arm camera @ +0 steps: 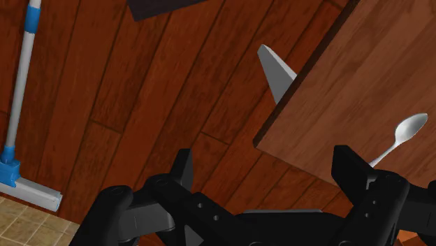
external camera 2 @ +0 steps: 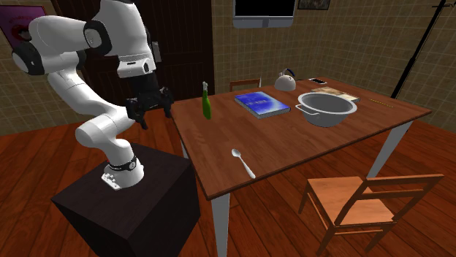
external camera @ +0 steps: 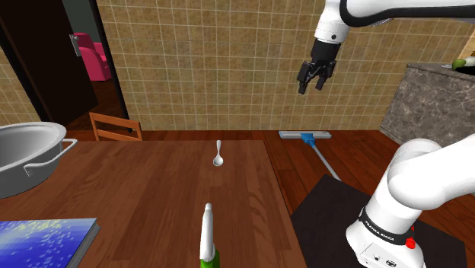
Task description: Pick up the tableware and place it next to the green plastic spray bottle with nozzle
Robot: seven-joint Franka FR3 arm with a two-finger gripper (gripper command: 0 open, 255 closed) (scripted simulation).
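A white spoon [external camera: 218,154] lies on the wooden table [external camera: 152,198] near its far edge; it also shows near the table's front edge [external camera 2: 242,163] and by a table corner [arm camera: 400,137]. The green spray bottle with a white nozzle [external camera: 206,240] stands at the table's near edge in the shoulder view, and near the table's left side [external camera 2: 206,101] in the second exterior view. My black gripper [external camera: 314,77] hangs high in the air beside the table, over the floor, well off from the spoon. It is open and empty [external camera 2: 149,106], its fingers [arm camera: 183,169] standing apart.
A metal pot [external camera: 27,156] and a blue book [external camera: 42,237] sit on the table's left in the shoulder view. A mop [external camera: 308,139] lies on the floor beyond the table. Wooden chairs [external camera 2: 369,204] stand at the table's sides. A kettle [external camera 2: 286,79] sits at the far end.
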